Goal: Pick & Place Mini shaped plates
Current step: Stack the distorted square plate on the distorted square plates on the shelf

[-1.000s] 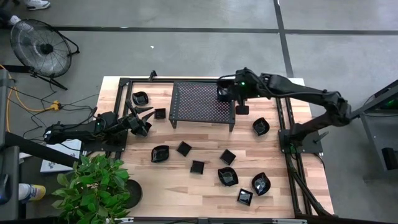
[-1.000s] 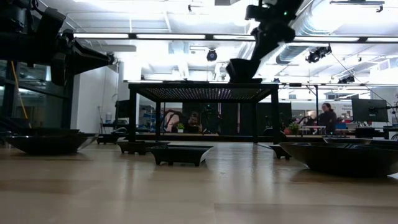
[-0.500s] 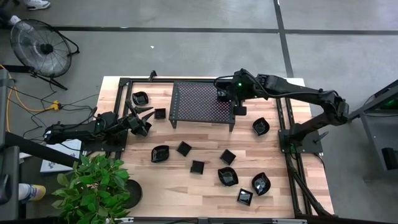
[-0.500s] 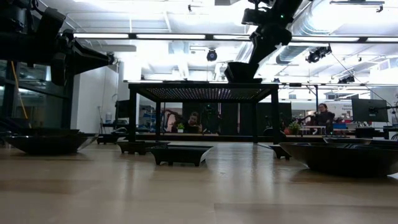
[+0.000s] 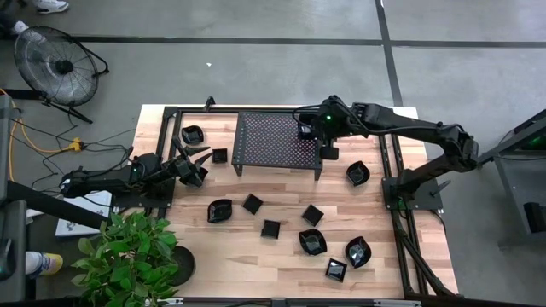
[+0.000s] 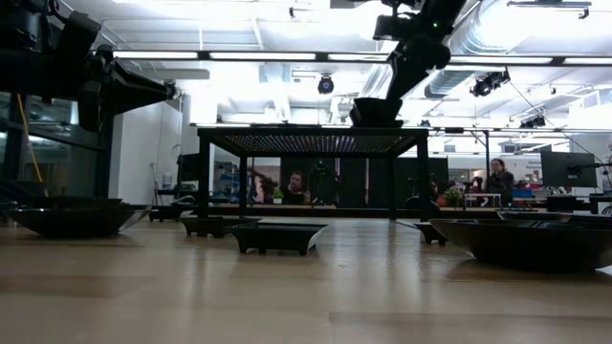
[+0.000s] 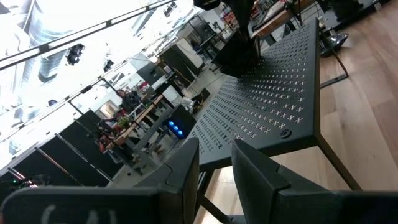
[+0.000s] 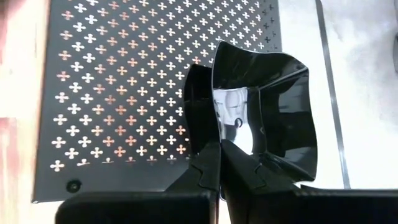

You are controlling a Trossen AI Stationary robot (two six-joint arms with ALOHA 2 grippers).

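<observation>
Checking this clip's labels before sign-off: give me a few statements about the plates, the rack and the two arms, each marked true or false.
1. The right tool pinches the rim of a small glossy black square plate. True.
2. That plate is over the large black perforated mesh rack, near its right end. True.
3. The left tool also holds a plate. False: its fingers show nothing between them, and it waits left of the rack.
4. All the mini plates are already stacked on the rack. False: many glossy black dishes lie on the wooden table, such as a round one.
5. A green potted plant stands at the table's near left corner. True.
</observation>
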